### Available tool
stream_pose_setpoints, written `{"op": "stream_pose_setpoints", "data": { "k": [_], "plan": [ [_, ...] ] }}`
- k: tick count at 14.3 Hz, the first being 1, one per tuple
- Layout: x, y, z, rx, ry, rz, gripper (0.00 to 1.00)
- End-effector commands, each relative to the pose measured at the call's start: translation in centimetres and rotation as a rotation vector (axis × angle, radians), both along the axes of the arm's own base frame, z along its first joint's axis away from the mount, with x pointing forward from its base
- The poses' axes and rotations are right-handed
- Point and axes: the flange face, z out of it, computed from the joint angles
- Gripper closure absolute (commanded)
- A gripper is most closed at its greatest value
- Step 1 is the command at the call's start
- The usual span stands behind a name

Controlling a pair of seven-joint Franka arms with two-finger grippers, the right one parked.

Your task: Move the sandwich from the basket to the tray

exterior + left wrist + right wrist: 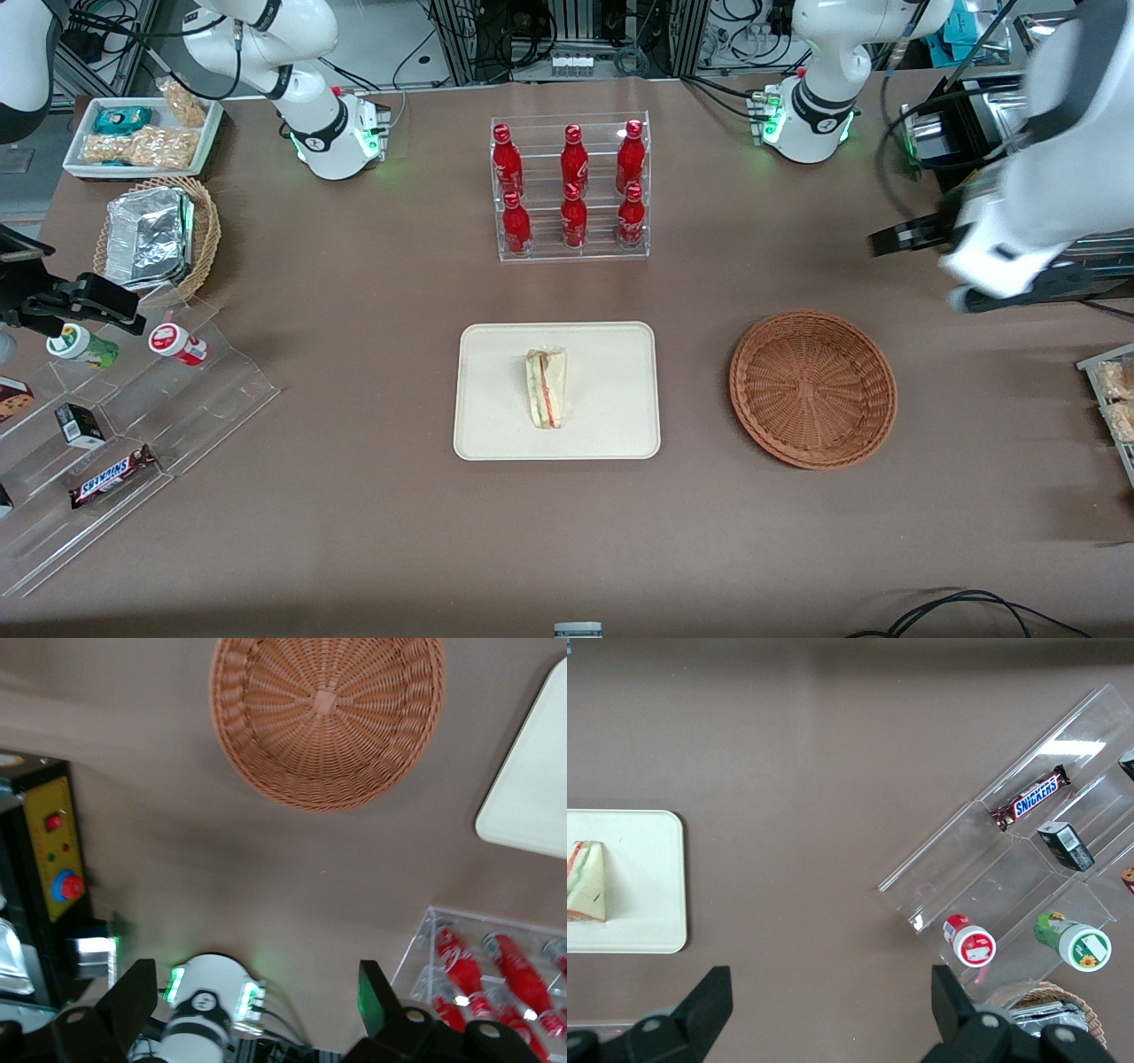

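Note:
The sandwich [547, 387], a pale wedge with green and red-orange layers, lies near the middle of the cream tray [496, 416]; the right wrist view also shows the sandwich [585, 881] on the tray [647, 904]. The reddish-brown basket [812, 387] stands beside the tray toward the working arm's end, with nothing in it. My gripper [908, 237] hangs high above the table, farther from the front camera than the basket and apart from it. In the left wrist view the gripper [255, 979] is open and holds nothing, with the basket [328, 718] and a tray corner [532, 788] in sight.
A clear rack of red bottles [571, 186] stands farther from the front camera than the tray. Toward the parked arm's end are stepped acrylic shelves with snacks [133, 425], a tan basket with foil containers [159, 235] and a white snack tray [142, 133]. A black control box [53, 859] sits near the working arm's base.

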Motion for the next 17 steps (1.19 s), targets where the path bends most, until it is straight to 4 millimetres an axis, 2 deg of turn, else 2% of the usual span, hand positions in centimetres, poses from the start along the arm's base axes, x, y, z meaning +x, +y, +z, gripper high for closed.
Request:
{"op": "stream_pose_setpoints", "data": {
  "k": [1,4,17],
  "plan": [
    [-2.4,1.0,2.5,-0.014,-0.016,-0.085,0.0],
    [-3.0,1.2,4.2,0.006,-0.061,-0.112,0.0],
    [-3.5,-0.1,5.0,-0.002,-0.085,-0.138,0.0]
  ]
}}
